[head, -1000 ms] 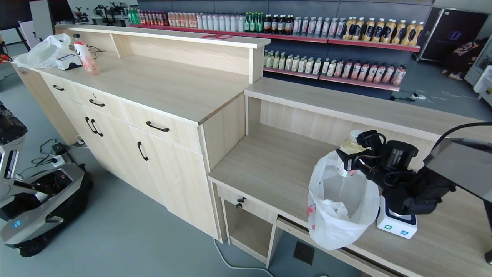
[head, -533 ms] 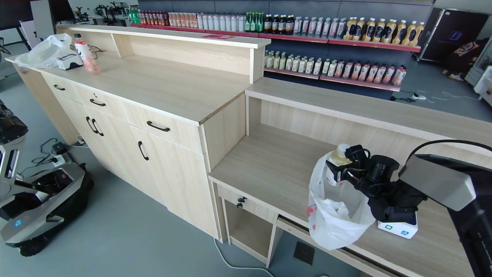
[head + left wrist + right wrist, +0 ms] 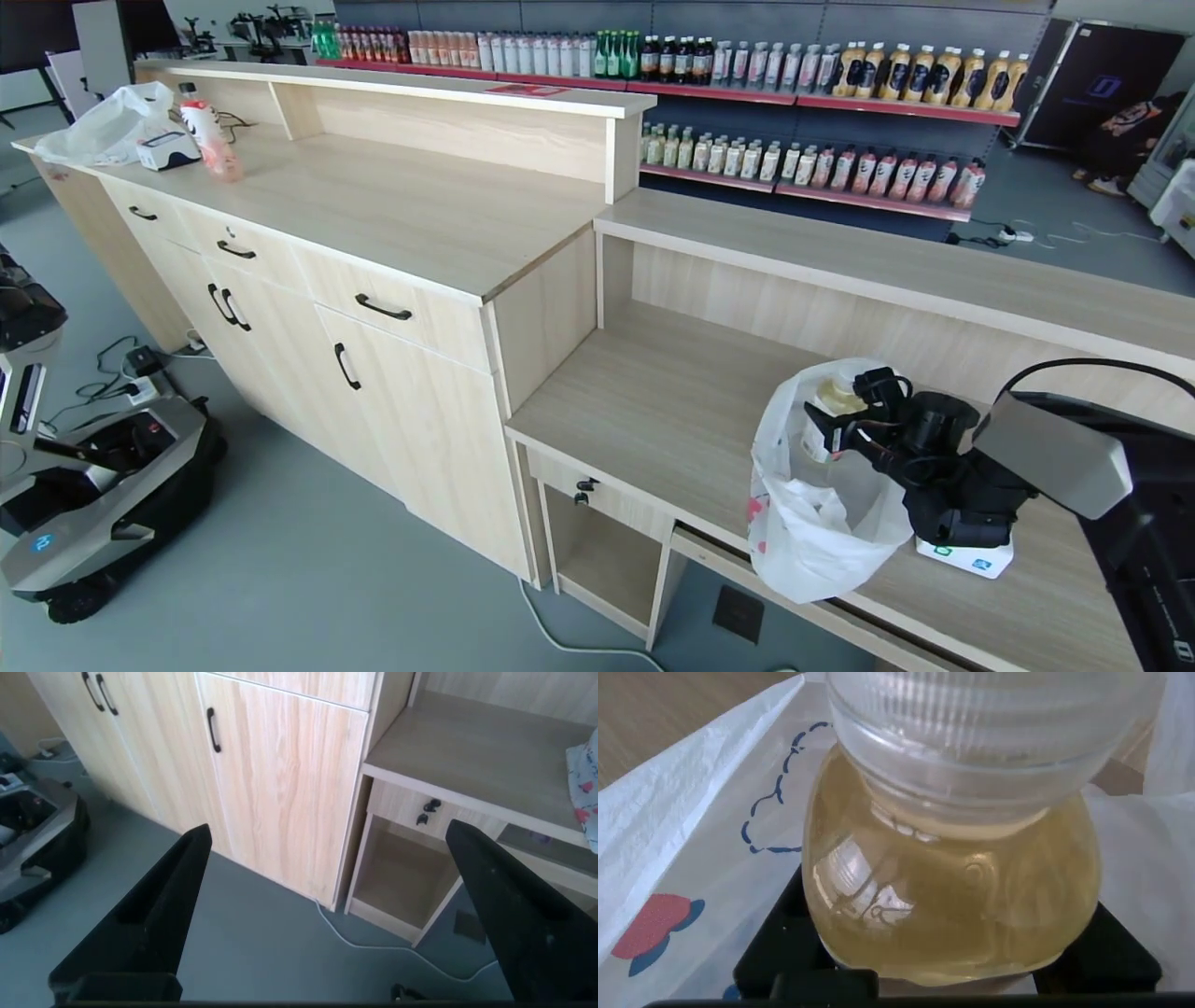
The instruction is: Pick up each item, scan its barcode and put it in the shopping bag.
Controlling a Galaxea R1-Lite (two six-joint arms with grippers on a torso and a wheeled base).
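Note:
A clear bottle (image 3: 834,399) of pale yellow drink with a white cap stands inside the mouth of the white plastic shopping bag (image 3: 822,509) on the lower counter. My right gripper (image 3: 840,420) is shut on the bottle below its neck. The right wrist view looks at the bottle (image 3: 952,887) from very close, with the bag's wall (image 3: 701,859) beside it and black fingers (image 3: 794,957) on either side. A white barcode scanner (image 3: 966,555) sits on the counter just right of the bag, under my right arm. My left gripper (image 3: 327,915) hangs open over the grey floor, far from the counter.
The lower wooden counter (image 3: 681,392) has a raised back ledge (image 3: 887,261). A taller counter (image 3: 373,205) to the left carries another bag, scanner and bottle at its far end. Shelves of bottles (image 3: 794,103) line the back. A second robot base (image 3: 84,476) stands on the floor left.
My right gripper has carried the bottle down and to the left, from above the bag's rim into the bag's mouth. The left arm has not moved.

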